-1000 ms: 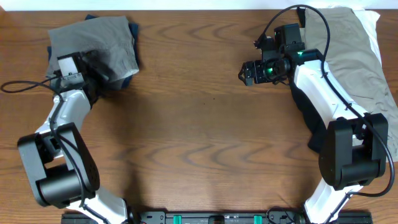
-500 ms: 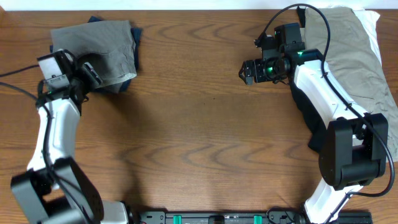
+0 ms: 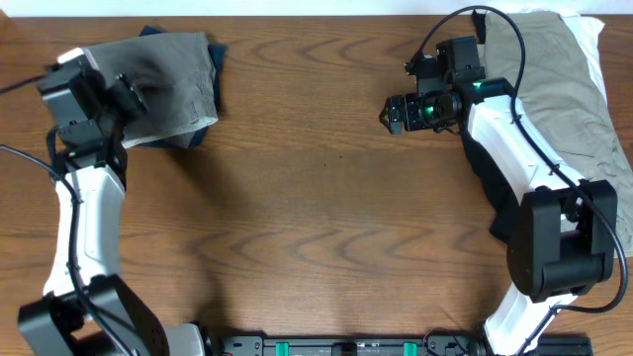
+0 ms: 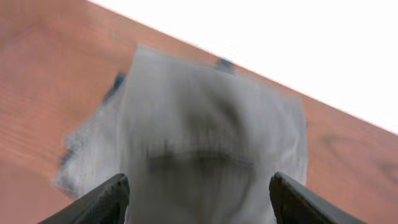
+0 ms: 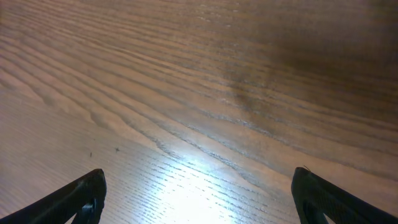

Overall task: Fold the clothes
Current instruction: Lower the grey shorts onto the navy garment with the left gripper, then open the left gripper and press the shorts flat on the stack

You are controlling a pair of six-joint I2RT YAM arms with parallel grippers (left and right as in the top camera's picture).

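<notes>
Currently, a folded grey garment lies at the far left corner of the wooden table. It rests on top of a navy garment, whose edges peek out along its near right side and at its far edge. The left gripper hangs over the left part of this stack. In the left wrist view the picture is blurred, but the two fingers stand well apart at the bottom of the frame. The grey garment is spread out below and ahead of them, and no fabric is pinched. Dark navy bits show at the grey cloth's left side.

On the right, the right gripper points left over bare wood, well apart from any clothing. The right wrist view shows its fingers spread wide, with only table grain and a bright glare patch between them.

Behind the right arm, at the far right, a khaki garment lies loosely and is not folded. It runs from the far edge toward the near side. White fabric shows along its far right border. A black garment lies just left of the khaki one, partly covered by the right arm. The middle of the table, between the two arms, carries no clothing.
</notes>
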